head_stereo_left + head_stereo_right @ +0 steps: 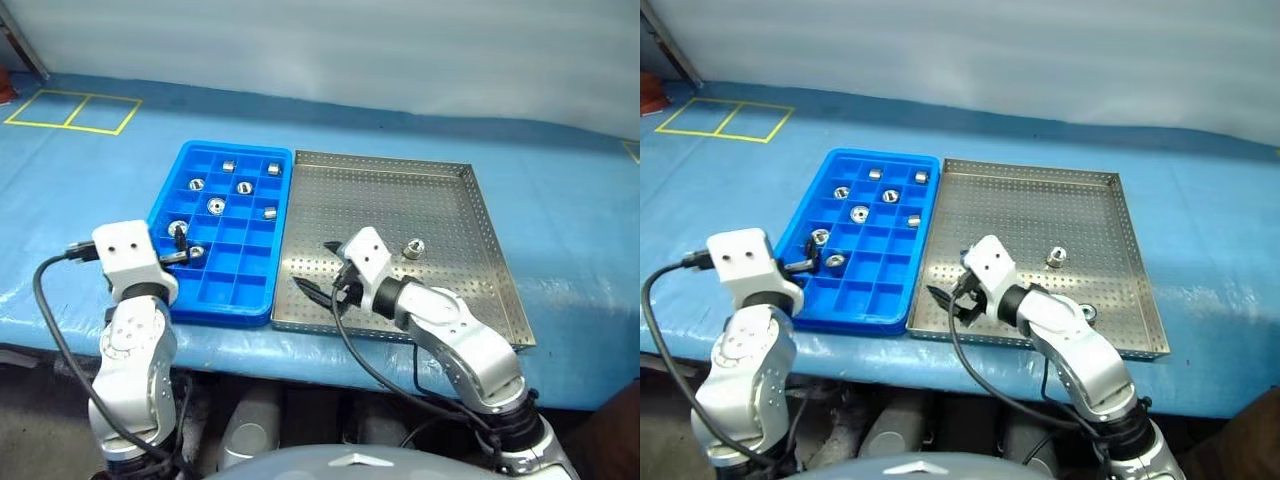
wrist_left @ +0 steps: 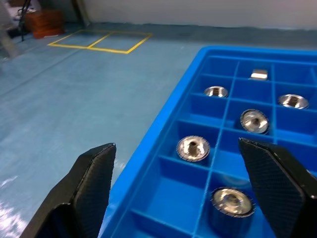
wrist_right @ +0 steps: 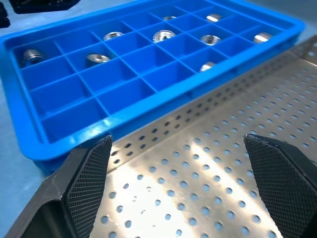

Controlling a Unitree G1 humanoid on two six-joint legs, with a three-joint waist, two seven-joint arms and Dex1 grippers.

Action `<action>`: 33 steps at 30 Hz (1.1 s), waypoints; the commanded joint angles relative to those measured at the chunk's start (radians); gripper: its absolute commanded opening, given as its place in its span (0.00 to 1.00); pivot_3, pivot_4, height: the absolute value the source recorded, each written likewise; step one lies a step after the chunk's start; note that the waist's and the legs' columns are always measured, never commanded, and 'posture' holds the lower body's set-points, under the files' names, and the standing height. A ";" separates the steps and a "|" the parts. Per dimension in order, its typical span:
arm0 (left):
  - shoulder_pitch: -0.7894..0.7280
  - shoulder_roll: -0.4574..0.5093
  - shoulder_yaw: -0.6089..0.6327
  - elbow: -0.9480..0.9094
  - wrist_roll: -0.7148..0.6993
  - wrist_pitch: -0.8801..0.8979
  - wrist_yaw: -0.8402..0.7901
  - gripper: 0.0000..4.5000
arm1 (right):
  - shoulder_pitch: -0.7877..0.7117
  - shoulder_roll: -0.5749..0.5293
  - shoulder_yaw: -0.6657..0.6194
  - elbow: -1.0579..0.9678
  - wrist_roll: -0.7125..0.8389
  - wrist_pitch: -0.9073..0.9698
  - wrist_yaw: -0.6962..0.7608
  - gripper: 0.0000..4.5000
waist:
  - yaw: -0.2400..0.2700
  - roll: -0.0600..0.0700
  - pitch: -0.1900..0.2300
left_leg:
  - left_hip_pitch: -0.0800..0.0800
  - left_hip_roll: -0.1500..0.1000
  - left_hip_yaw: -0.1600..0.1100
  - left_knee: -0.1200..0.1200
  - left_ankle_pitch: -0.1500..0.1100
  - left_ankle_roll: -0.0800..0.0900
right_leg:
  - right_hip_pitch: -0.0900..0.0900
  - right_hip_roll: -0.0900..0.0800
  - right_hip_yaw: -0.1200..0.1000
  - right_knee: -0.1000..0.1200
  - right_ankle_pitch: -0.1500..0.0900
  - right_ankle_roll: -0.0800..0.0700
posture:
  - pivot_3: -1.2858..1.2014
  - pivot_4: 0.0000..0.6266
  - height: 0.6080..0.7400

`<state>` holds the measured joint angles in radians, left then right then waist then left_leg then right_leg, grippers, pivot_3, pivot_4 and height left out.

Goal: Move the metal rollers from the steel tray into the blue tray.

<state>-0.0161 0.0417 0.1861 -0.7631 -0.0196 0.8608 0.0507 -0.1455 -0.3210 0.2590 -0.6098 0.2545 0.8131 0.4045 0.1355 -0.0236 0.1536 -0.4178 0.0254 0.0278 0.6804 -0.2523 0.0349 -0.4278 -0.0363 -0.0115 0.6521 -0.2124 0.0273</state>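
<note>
1. Your left gripper (image 2: 181,198) sits at the near left edge of the blue tray (image 1: 163,197), its two black fingers (image 2: 91,183) spread wide with nothing between them. The left wrist view shows one finger outside the tray wall and the other over the compartments.
2. Your right gripper (image 3: 181,188) hovers over the near left corner of the steel tray (image 1: 1120,200), fingers far apart and empty, pointing toward the blue tray just beside it.
3. Metal rollers (image 1: 215,206) already lie in the blue tray's cells, one to a cell, mostly in the far and left parts. You can count about eight from the head views, though the two nearest your left gripper are partly covered by its fingers, so that count is shaky.
4. In the steel tray, one roller (image 1: 1055,257) stands in the open, right of your right wrist.
5. A second roller (image 1: 1086,312) peeks out from behind your right forearm near the tray's near rim in the right eye view; the arm cuts most of it off, and in the left eye view the arm covers that spot.
6. The near left stretch of the steel tray is masked by your right hand, so you can't tell what lies under it.
</note>
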 commanded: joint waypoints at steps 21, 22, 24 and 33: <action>-0.009 0.208 -0.487 0.074 -0.259 -0.098 -0.461 0.95 | -0.191 0.318 -0.307 0.460 -0.179 -0.080 -0.505 1.00 | -0.124 0.004 0.002 | 0.001 0.001 0.004 -0.003 0.000 0.001 | 0.000 0.011 0.008 -0.003 0.003 0.000 | 0.54 0.24 1.00; -0.006 0.207 -0.495 0.077 -0.251 -0.108 -0.453 0.95 | -0.200 0.323 -0.311 0.486 -0.179 -0.092 -0.504 1.00 | -0.124 0.004 0.002 | 0.001 0.001 0.004 -0.003 0.000 0.001 | 0.000 0.011 0.008 -0.003 0.003 0.000 | 0.54 0.24 1.00; 0.002 0.200 -0.506 0.083 -0.238 -0.116 -0.429 0.95 | -0.210 0.324 -0.307 0.540 -0.186 -0.113 -0.498 1.00 | -0.124 0.005 0.002 | 0.002 0.001 0.005 -0.003 0.000 0.001 | 0.000 0.011 0.009 -0.003 0.003 0.001 | 0.54 0.24 1.00; 0.025 0.173 -0.499 0.071 -0.241 -0.121 -0.375 0.96 | -0.202 0.354 -0.308 0.619 -0.170 -0.157 -0.483 0.73 | -0.122 0.007 0.002 | 0.002 0.001 0.005 -0.003 0.000 0.001 | 0.000 0.011 0.010 -0.003 0.005 0.001 | 0.55 0.24 1.00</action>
<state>0.0079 0.2183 -0.3192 -0.6659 -0.2562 0.7582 -0.3277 -0.3442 0.0259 -0.0521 0.0302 0.0788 0.6736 -0.0854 0.0130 -0.0169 0.1555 -0.4157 0.0264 0.0329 0.6770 -0.2524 0.0359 -0.4278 -0.0254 -0.0017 0.6488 -0.2079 0.0287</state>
